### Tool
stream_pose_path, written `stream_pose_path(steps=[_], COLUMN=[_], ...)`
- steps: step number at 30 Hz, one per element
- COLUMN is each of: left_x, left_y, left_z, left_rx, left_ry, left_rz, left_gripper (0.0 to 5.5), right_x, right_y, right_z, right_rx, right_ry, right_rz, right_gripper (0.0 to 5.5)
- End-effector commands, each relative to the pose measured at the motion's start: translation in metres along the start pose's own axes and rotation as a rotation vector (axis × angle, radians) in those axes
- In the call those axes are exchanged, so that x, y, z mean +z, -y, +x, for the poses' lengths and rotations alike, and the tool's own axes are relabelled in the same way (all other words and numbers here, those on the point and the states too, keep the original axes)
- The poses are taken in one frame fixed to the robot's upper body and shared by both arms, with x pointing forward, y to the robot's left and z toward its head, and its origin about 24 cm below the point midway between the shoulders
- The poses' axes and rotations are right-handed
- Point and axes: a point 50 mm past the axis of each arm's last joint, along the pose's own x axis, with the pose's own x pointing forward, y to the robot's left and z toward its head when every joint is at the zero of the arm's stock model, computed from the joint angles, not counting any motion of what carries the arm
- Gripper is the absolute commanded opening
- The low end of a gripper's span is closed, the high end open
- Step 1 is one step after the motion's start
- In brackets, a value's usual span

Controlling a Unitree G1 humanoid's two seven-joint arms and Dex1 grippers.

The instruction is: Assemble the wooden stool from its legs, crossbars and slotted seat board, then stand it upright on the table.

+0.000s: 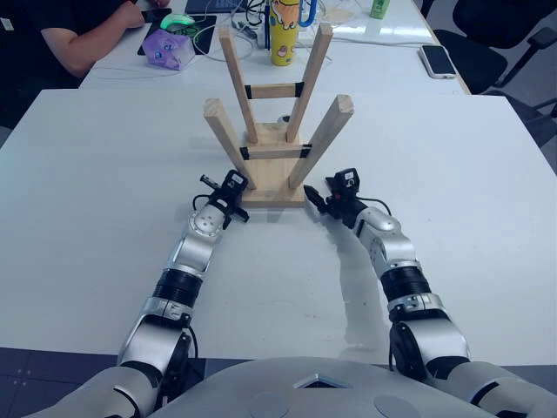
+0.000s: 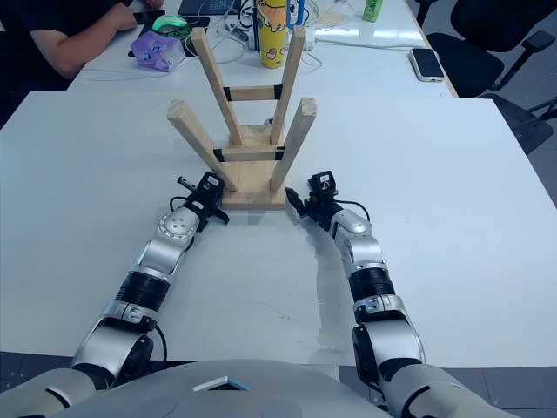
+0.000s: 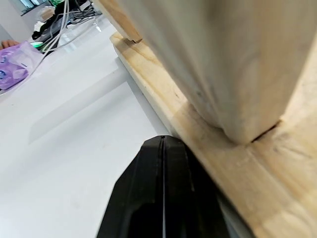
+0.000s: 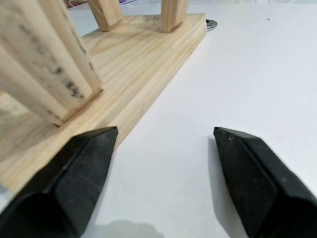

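Between left tool (image 3: 163,148) and right tool (image 4: 166,131), upturned stool (image 1: 277,192)

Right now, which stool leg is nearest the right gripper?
The near right leg, socketed at the seat board corner beside the right gripper; others stand farther off.

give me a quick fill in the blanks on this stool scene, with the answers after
1. The stool lies with its seat board flat on the table and its legs pointing ____.
2. The number of legs fitted to the seat board is ____.
3. The right gripper, at the board's near right corner, has its fingers ____.
4. The left gripper sits at the board's near ____ corner.

Missing words: up; four; open; left
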Motion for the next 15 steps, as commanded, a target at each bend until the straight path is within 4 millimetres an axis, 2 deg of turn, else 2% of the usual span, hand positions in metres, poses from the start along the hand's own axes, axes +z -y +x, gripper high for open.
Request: stream_pose_path(steps=[1, 5, 9, 12, 15], left_x=[0.009, 0.009, 0.003, -0.001, 0.004], left_y=[0.017, 0.005, -0.013, -0.018, -0.024], left_z=[0.007, 0.005, -0.012, -0.032, -0.062], left_rx=[-0.074, 0.018, 0.180, 0.294, 0.432], left_ry=[0.019, 0.040, 0.085, 0.115, 0.198], left_rz=[-0.021, -0.026, -0.024, -0.041, -0.059], left_gripper=[0.00, 0.00, 0.00, 0.00, 0.00], right_x=[-0.006, -0.001, 0.008, 0.009, 0.016], right_y=[-0.017, -0.006, 0.007, 0.013, 0.019], right_z=[0.007, 0.003, -0.006, -0.018, -0.039], right_rx=[0.075, -0.032, -0.158, -0.218, -0.289], right_ry=[-0.044, 0.009, 0.071, 0.094, 0.162], right_rz=[0.006, -0.060, -0.154, -0.211, -0.195], right_gripper=[3.61, 3.61, 3.39, 2.85, 2.33])
